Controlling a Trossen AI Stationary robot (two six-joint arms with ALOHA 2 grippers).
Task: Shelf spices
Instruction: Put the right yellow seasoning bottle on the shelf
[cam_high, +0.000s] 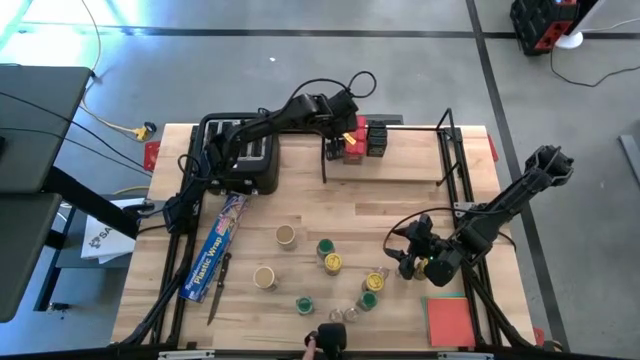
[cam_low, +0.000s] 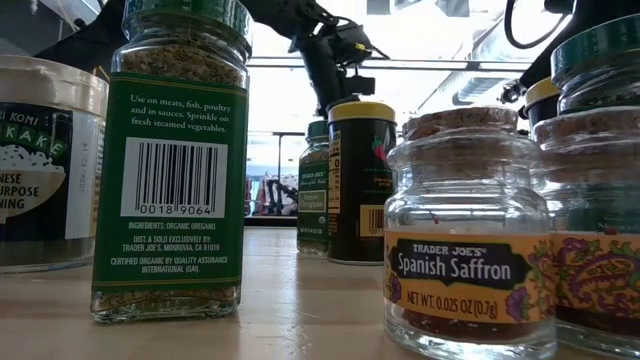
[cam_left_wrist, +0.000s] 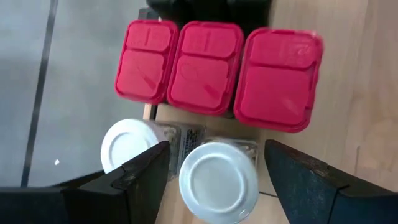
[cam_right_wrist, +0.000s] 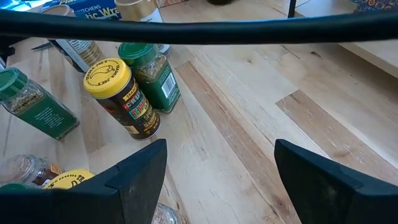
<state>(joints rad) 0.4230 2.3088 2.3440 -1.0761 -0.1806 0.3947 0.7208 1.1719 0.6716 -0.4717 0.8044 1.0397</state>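
The shelf (cam_high: 400, 165) stands at the table's far middle. On its left end stand three red tins (cam_left_wrist: 211, 68), black boxes (cam_high: 377, 140) and two white-lidded jars (cam_left_wrist: 127, 146). My left gripper (cam_left_wrist: 217, 183) hangs open over that end, slanting down. Its fingers stand on either side of the nearer white-lidded jar (cam_left_wrist: 219, 180), a thin gap showing on each side. Several more spice jars with tan, green and yellow lids (cam_high: 333, 263) stand on the near half of the table. My right gripper (cam_right_wrist: 217, 180) waits open above bare wood just right of them.
A black toaster (cam_high: 240, 155) stands under my left arm at the far left. A blue plastic-wrap box (cam_high: 215, 245) and a knife (cam_high: 218, 290) lie near the left edge, a red pad (cam_high: 450, 320) at the near right. A cable (cam_right_wrist: 199, 28) crosses the right wrist view.
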